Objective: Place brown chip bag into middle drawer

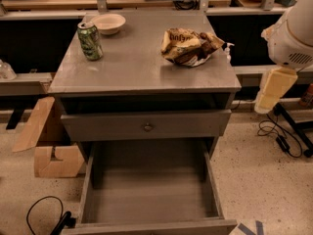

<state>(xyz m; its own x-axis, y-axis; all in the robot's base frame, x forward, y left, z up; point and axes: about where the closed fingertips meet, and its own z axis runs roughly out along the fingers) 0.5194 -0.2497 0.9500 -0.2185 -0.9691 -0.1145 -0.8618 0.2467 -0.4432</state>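
The brown chip bag (188, 47), wrinkly yellow-tan and dark brown foil, lies on the back right of the grey cabinet top (142, 67). The middle drawer (151, 192) is pulled out wide open below, and its flat grey floor is bare. My white arm (293, 33), with a pale yellow part (274, 89), hangs at the right edge of the view, right of the cabinet and apart from the bag. My gripper itself shows in the camera view.
A green soda can (90, 41) and a small beige bowl (109, 23) stand on the back left of the top. The shallower drawer front with a round knob (146, 127) is closed. A cardboard box (46, 146) and cables lie on the floor.
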